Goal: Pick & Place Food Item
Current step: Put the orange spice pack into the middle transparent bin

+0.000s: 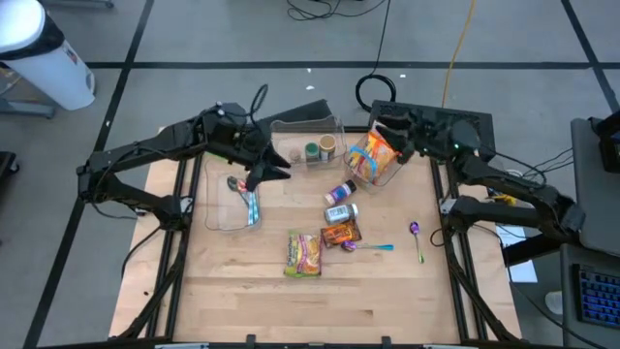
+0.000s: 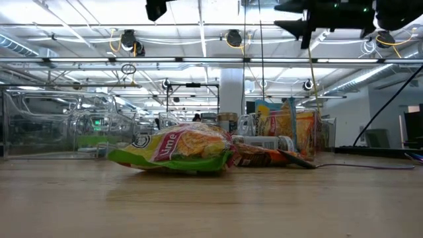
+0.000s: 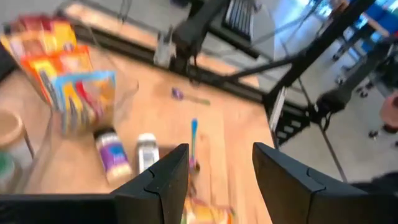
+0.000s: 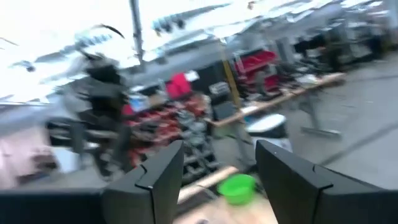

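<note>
Only one legible word: "Lime", in white letters on the green snack bag (image 2: pixel 175 151) lying on the table in the low view. Other labels too small or blurred.

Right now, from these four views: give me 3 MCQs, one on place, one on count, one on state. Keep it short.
1. Where does the orange snack bag stand?
A. In the clear bin at the right rear
B. Flat on the bare table at the front
C. On the floor

2. How many small bottles lie side by side at the middle of the table?
A. One
B. Two
C. Five

3. How do the left gripper jaws stand?
A. Clamped on a bag
B. Apart, holding nothing
C. Shut on a spoon

Answers:
1 A: the high view shows it upright inside the clear bin.
2 B: two show in the high view, also in the left wrist view.
3 B: the left wrist view shows a clear gap, nothing between.
</note>
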You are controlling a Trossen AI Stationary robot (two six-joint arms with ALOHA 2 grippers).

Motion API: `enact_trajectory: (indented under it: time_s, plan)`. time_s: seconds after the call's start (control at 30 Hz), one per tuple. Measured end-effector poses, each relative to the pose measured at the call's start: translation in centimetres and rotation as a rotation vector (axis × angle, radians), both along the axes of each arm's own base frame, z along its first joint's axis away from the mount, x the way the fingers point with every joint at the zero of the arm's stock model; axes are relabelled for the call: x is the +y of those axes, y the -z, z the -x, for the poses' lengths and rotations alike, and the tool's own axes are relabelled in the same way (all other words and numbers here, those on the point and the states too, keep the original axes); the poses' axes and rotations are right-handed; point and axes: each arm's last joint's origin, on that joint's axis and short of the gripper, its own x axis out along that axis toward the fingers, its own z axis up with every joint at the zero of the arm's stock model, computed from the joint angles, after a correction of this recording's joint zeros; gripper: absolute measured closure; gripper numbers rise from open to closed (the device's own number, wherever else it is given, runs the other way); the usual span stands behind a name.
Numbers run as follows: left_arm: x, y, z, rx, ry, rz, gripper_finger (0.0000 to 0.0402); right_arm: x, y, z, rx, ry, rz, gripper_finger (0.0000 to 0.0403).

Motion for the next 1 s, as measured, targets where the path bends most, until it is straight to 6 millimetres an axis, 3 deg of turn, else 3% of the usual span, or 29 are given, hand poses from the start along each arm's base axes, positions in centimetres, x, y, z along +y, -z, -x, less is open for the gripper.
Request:
enact_trajectory:
  time_s: [0.2, 0.7, 1.0]
  plan:
    - [-1.4, 0.5, -0.1, 0.062, 0.027, 0.003, 0.0215, 3.2, -0.1, -1.3, 0.006, -0.175, -0.025, 0.0221]
    - [-6.3, 2.4, -2.6, 0.153, 0.144, -0.005, 0.0215, 11.6, 4.4, -6.4, 0.374, -0.335, -0.001, 0.0234]
    - [-8.1, 4.2, -4.2, 0.225, 0.190, 0.022, 0.0215, 13.8, 4.3, -8.1, 0.609, -0.373, 0.107, 0.0234]
